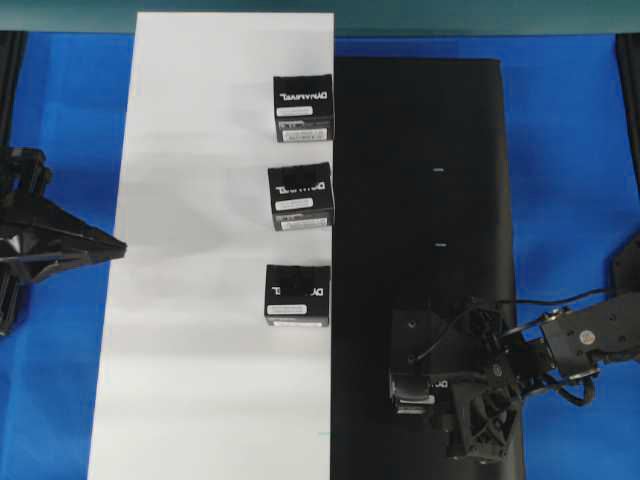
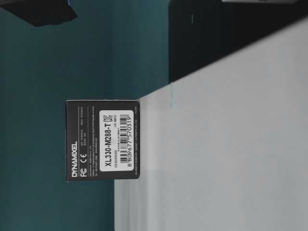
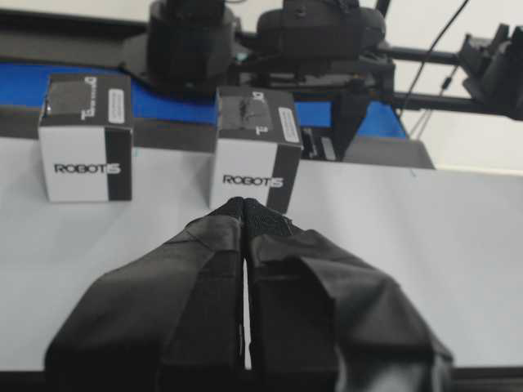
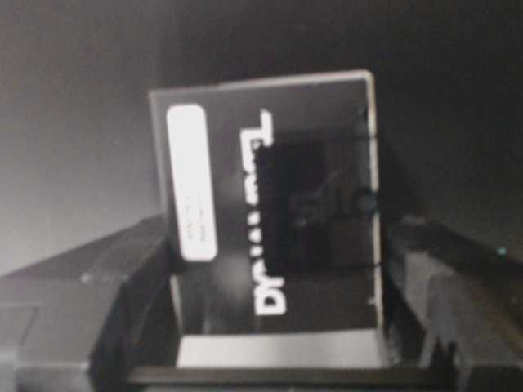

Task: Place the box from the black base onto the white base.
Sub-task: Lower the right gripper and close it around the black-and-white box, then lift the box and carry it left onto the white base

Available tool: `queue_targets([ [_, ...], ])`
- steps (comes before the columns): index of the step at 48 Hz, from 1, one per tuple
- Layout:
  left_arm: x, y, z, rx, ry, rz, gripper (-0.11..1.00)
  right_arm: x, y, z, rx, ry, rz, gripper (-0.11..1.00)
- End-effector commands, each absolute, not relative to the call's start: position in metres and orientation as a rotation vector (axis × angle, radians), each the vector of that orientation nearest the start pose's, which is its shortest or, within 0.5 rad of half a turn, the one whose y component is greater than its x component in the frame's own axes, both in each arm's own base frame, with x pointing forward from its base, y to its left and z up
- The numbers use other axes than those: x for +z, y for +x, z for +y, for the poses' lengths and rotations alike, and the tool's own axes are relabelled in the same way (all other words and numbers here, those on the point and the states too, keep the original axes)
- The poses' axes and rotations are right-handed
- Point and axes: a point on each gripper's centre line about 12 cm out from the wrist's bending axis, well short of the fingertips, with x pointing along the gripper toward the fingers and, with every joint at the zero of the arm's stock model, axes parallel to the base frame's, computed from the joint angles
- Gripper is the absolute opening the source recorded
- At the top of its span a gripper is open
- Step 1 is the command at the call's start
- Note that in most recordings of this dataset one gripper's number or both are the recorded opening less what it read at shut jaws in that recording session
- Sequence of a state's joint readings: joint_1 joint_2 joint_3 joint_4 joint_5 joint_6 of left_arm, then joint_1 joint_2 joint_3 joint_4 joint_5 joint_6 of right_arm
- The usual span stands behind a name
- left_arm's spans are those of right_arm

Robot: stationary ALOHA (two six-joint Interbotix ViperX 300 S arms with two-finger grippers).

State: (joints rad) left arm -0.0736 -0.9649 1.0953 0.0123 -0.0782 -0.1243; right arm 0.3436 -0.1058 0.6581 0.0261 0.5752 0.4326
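The box (image 1: 410,335) stands on the black base (image 1: 420,180) near its front left corner. My right gripper (image 1: 420,375) is down over it. In the right wrist view the box (image 4: 270,212) fills the gap, and both fingers (image 4: 122,278) press its sides, so the gripper is shut on it. The white base (image 1: 200,300) lies directly left of the black one. My left gripper (image 1: 115,248) hovers at the white base's left edge, shut and empty, its tips (image 3: 245,208) together.
Three like boxes (image 1: 303,108), (image 1: 300,196), (image 1: 297,292) stand in a column along the white base's right edge. The table-level view shows one box (image 2: 103,139) on the white base (image 2: 231,144). Blue tabletop (image 1: 570,150) surrounds both sheets.
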Motion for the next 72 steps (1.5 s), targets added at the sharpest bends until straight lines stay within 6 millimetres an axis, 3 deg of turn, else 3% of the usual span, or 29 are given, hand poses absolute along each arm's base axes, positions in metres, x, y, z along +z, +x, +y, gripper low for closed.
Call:
queue_targets([
  [1, 0.31, 0.204, -0.015, -0.073, -0.109, 0.036, -0.02, 0.179, 0.316, 0.114, 0.066, 0.229, 1.133, 0.56],
  [18, 0.309, 0.204, -0.015, -0.073, -0.111, 0.038, -0.02, 0.233, 0.318, 0.116, 0.083, 0.238, 1.1, 0.56],
  [33, 0.31, 0.204, -0.015, -0.073, -0.109, 0.035, -0.02, 0.302, 0.344, 0.124, 0.09, 0.211, 1.066, 0.56],
  [39, 0.311, 0.204, -0.015, -0.073, -0.112, 0.036, -0.02, 0.32, 0.356, 0.128, 0.091, 0.206, 1.054, 0.56],
  [62, 0.31, 0.202, -0.015, -0.07, -0.109, 0.07, -0.02, 0.338, 0.406, 0.139, 0.064, 0.158, 1.041, 0.55],
  [72, 0.308, 0.2, -0.015, -0.068, -0.109, 0.093, -0.02, 0.327, 0.423, 0.142, 0.054, 0.157, 1.053, 0.55],
])
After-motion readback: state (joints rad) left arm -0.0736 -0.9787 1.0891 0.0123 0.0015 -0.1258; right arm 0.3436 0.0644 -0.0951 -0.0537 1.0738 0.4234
